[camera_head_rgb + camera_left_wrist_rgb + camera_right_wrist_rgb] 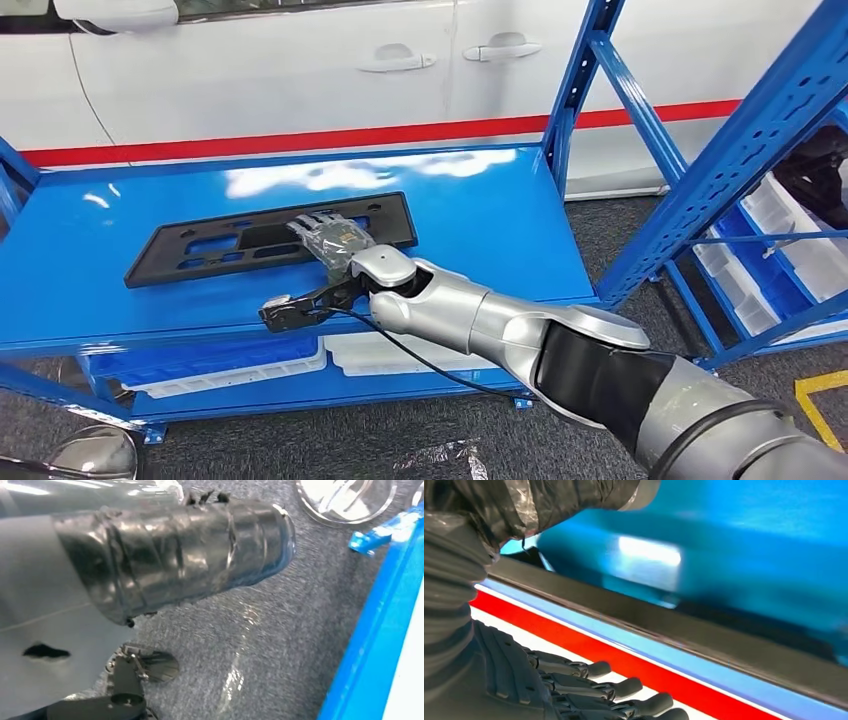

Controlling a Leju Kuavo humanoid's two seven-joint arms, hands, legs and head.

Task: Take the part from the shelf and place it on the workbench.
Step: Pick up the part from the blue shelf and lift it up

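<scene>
The right hand point(330, 240) reaches out over the blue shelf point(480, 220) and lies on the black part point(215, 250), a long flat plastic panel with cut-outs that rests flat on the shelf's top level, toward its middle. In the right wrist view the dark fingers point(624, 686) stretch out side by side, apart from the thick taped thumb point(549, 500), with the part's dark edge point(664, 625) running between them; the picture is blurred there, so I cannot tell whether the hand has actually closed on the panel or only rests against it. The silver right arm point(520, 330) comes in from the lower right, a black cable point(420, 360) looping beneath its wrist. The left hand point(170, 555) hangs low beside the robot over grey carpet point(280, 645), its taped thumb across the view; how its fingers stand cannot be made out. Behind the shelf stands a white car point(300, 70) with a red stripe point(300, 140) along its side. A second blue rack point(760, 130) at the right holds white bins point(790, 220).
</scene>
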